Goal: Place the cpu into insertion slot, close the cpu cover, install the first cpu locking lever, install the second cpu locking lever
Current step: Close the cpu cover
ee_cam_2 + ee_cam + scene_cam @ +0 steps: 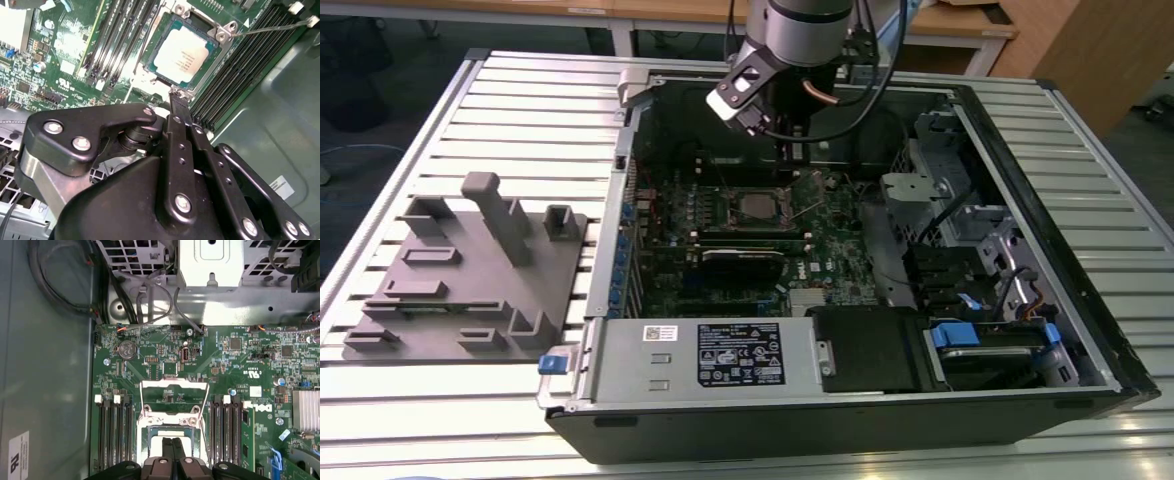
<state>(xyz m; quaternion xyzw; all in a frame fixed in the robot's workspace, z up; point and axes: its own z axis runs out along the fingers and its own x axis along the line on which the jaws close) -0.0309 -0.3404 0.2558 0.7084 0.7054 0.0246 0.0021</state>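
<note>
One computer case [854,430]: open-topped, walls ringing the board, middle of the exterior view.
Circuit board [841,250]: green, open room above.
Gripper [177,97]: fingers [168,450] pressed together, holding nothing.
Insertion slot [220,36]: silver-rimmed, one corner at the gripper's tips.
Cpu [181,60]: seated flat inside it, just beyond the tips.
</note>
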